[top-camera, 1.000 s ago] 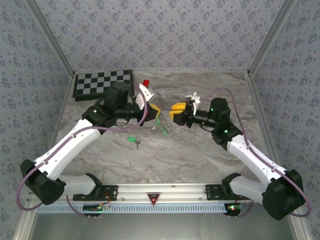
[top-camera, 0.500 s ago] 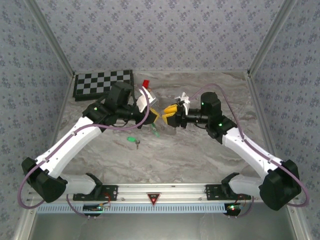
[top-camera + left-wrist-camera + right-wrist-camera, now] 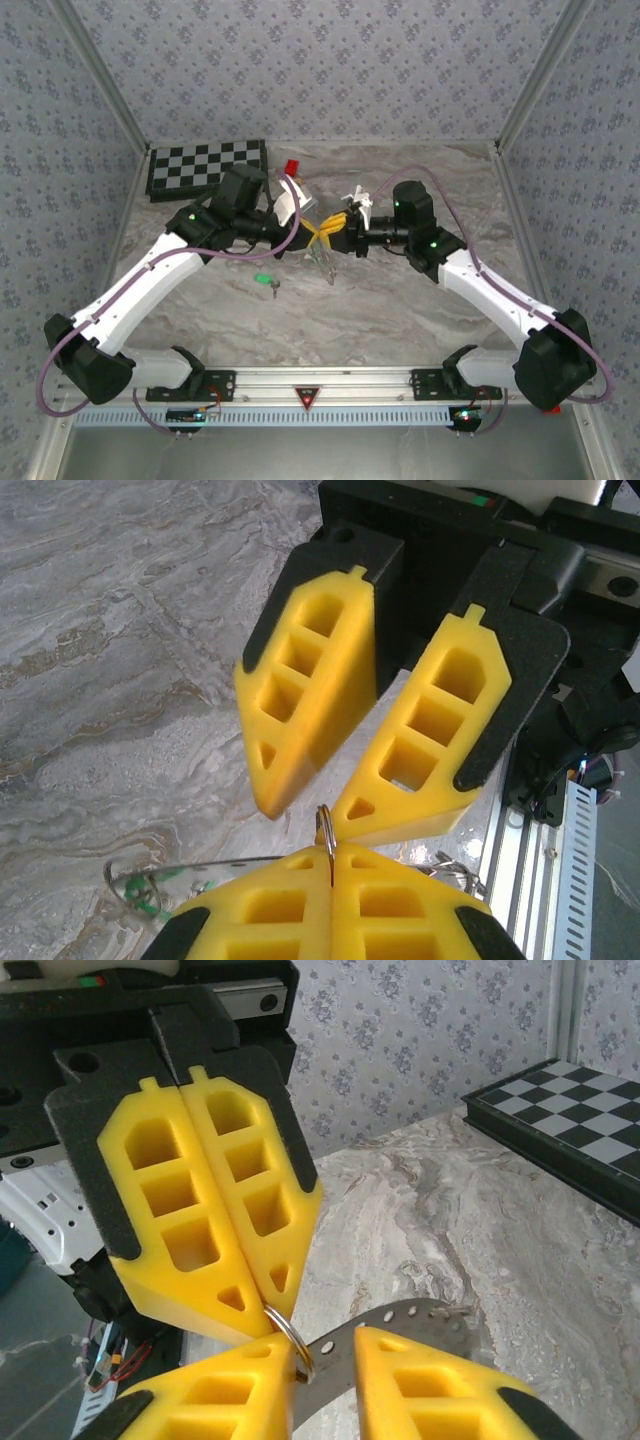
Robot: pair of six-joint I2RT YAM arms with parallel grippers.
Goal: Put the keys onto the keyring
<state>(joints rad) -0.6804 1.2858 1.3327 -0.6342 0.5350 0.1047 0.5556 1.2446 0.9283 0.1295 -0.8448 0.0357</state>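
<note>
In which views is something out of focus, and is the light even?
Left wrist view: keyring at the left gripper is sharp, the keys low left blurred. Right wrist view: chessboard reads clearly. Top view: even light, no glare.

- We see a grey marbled table [image 3: 400,300] carrying everything.
- One green-headed key [image 3: 263,279] lies flat on it, on the near side of the left pincer [image 3: 314,232] and a little to its left, apart from it.
- A chessboard [image 3: 207,168] lies beyond that pincer, well off to its left.
- A small red block [image 3: 292,165] sits just beyond the pincer, beside the board's right end.
</note>
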